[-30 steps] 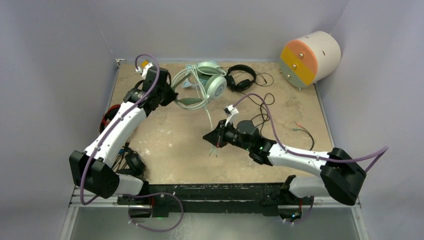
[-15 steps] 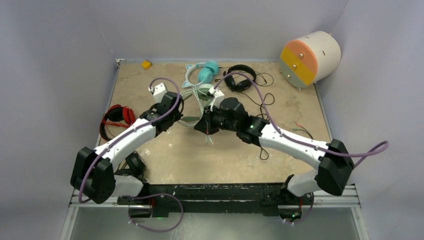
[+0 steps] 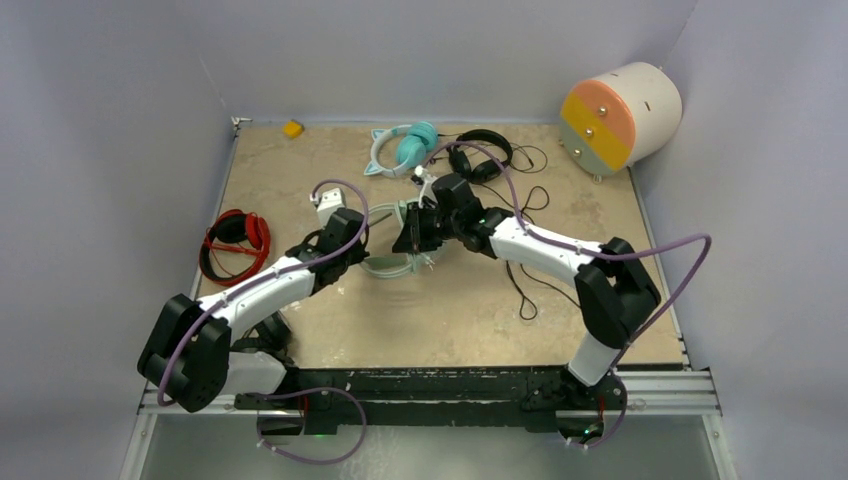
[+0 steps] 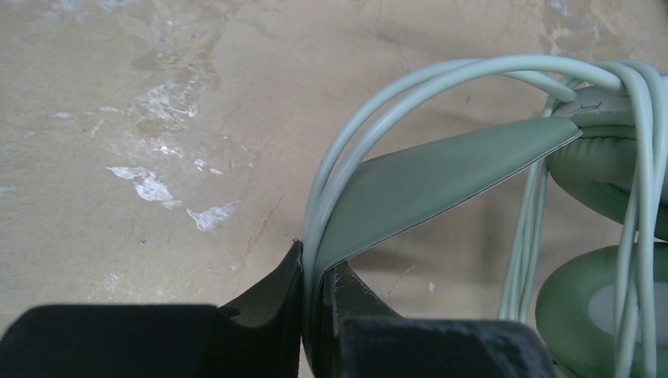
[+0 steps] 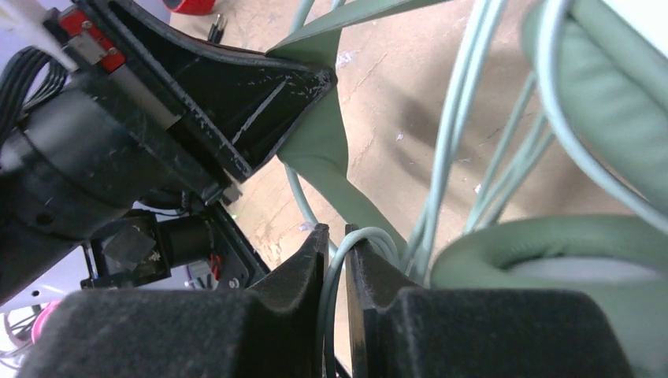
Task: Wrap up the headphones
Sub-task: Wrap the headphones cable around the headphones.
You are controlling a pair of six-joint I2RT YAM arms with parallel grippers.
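The table (image 3: 300, 190) carries the mint headset (image 3: 388, 266) near its middle, and everything else is placed from that headset. The drum (image 3: 620, 115) sits well off to its far right, past the table's corner against the wall.

The two arms meet over the mint headset, one from each side. The left gripper (image 4: 315, 276) is clamped tight on the headset's soft green band (image 4: 441, 173), with strands of its cable (image 5: 453, 134) pinched in alongside. The right gripper (image 5: 337, 240) is on the opposite side, just beside an ear cushion (image 5: 551, 244). Its fingers stand only a narrow gap apart with a loop of the same cable running between them; I cannot tell whether they press on it.

The red headset (image 3: 232, 242) lies well to the left of the mint one. The black headset (image 3: 480, 155) lies beyond it to the right. The teal headset (image 3: 405, 148) lies straight beyond it, near. A small orange block (image 3: 292, 128) rests beyond and left, at the table's far edge.
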